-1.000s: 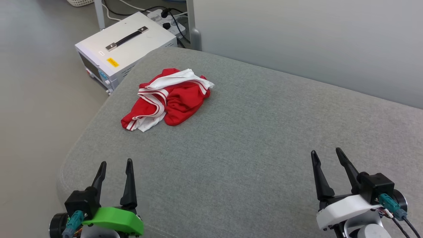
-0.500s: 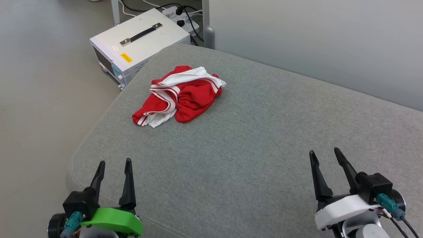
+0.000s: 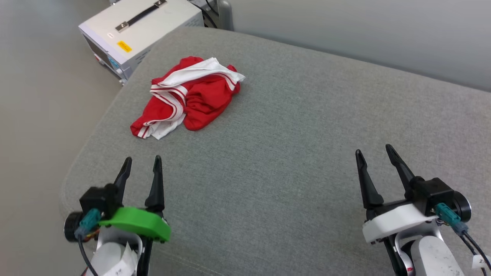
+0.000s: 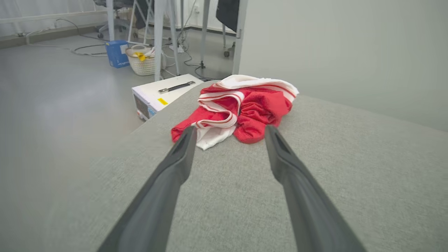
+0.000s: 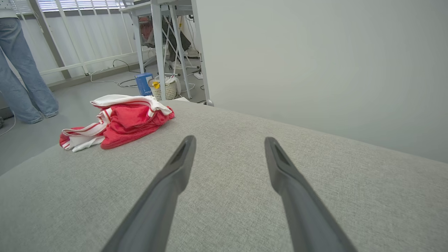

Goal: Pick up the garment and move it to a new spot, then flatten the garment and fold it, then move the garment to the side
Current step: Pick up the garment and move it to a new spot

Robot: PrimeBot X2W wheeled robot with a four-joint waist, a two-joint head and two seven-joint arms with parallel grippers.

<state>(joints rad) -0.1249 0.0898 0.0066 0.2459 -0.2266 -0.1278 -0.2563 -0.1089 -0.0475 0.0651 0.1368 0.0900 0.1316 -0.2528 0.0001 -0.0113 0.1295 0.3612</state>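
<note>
Garment (image 3: 187,99) crumpled on grey cushion (image 3: 291,145) — untouched, fingers spread

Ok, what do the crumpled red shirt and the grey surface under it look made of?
Crumpled red-and-white shirt: soft knit, probably matte jersey; it bunches in loose folds. Grey padded surface: matte woven upholstery fabric, seemingly; fine weave grain, rounded edge.
</note>
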